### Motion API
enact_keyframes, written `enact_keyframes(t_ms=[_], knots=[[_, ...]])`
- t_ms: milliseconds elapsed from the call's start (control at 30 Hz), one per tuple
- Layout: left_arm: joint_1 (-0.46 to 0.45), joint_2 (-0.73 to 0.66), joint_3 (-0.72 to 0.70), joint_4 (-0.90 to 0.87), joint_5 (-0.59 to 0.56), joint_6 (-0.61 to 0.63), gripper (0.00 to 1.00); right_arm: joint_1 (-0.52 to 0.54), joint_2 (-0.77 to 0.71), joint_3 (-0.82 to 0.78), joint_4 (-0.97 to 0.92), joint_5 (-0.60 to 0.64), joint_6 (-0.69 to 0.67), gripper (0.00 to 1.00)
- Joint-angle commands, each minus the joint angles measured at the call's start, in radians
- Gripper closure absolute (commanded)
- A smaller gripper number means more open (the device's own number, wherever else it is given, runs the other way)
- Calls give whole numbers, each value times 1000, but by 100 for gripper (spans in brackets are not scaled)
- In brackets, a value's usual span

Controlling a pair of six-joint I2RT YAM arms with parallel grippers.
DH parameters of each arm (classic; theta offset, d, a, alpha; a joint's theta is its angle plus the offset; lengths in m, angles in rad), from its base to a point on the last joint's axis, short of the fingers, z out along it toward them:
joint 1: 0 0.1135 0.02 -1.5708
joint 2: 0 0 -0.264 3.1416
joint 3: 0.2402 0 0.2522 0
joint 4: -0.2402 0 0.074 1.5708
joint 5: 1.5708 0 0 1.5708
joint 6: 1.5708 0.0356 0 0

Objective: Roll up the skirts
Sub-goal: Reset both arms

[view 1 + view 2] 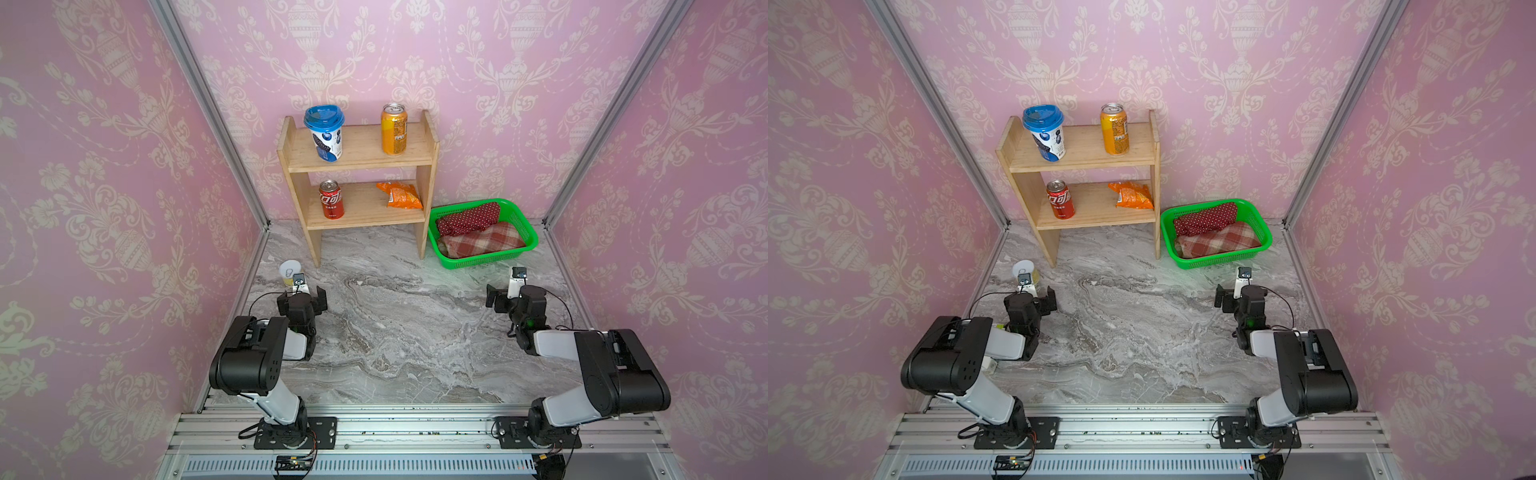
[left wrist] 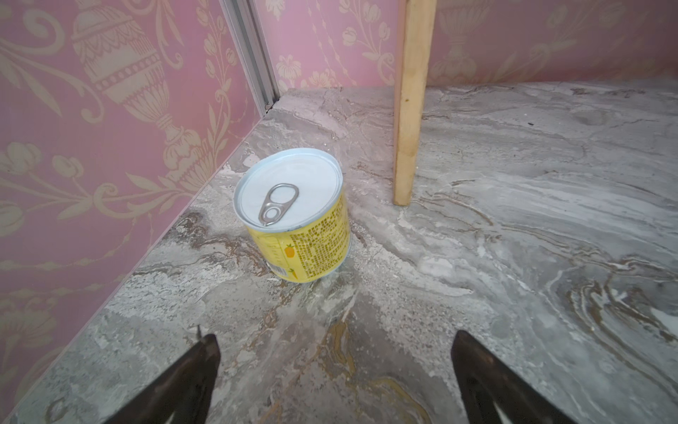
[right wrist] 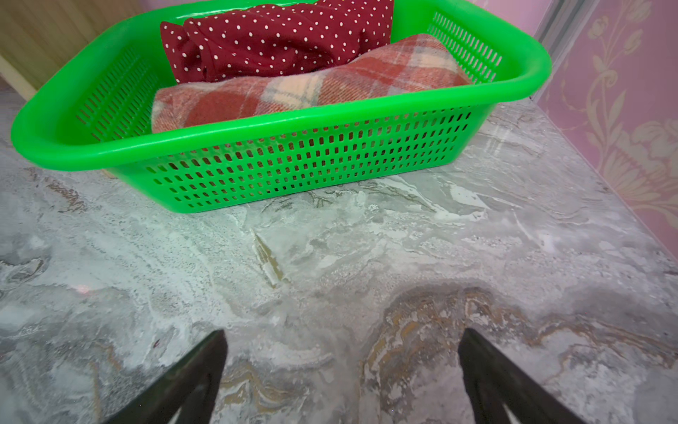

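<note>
Both skirts lie in the green basket (image 1: 530,235) at the back right of the marble table. The plaid skirt (image 1: 484,245) is a thick roll along the basket's front wall, also in the right wrist view (image 3: 312,84). Behind it sits the dark red polka-dot skirt (image 1: 467,219), bundled up (image 3: 275,40). My right gripper (image 1: 509,295) hovers over the table in front of the basket, open and empty (image 3: 341,334). At the left side of the table my left gripper (image 1: 301,297) is also open with nothing between its fingers (image 2: 335,337). Both top views show the same layout (image 1: 1219,240).
A wooden shelf (image 1: 357,178) at the back middle holds a blue-lidded cup (image 1: 325,133), an orange can (image 1: 394,129), a red can (image 1: 331,199) and a chips bag (image 1: 400,195). A yellow can (image 2: 293,216) stands just ahead of my left gripper by the left wall.
</note>
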State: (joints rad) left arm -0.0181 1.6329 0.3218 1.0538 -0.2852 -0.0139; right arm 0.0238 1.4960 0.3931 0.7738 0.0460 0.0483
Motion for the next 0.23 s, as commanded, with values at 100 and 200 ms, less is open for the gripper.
enact_keyframes(t_ms=[100,200], knots=[[-9,10,-17,71,43,20,1,-6,3,23,-8,-43,-23,0],[-9,6,1,28,30,16,1,-7,1,19,-1,-44,-23,0]])
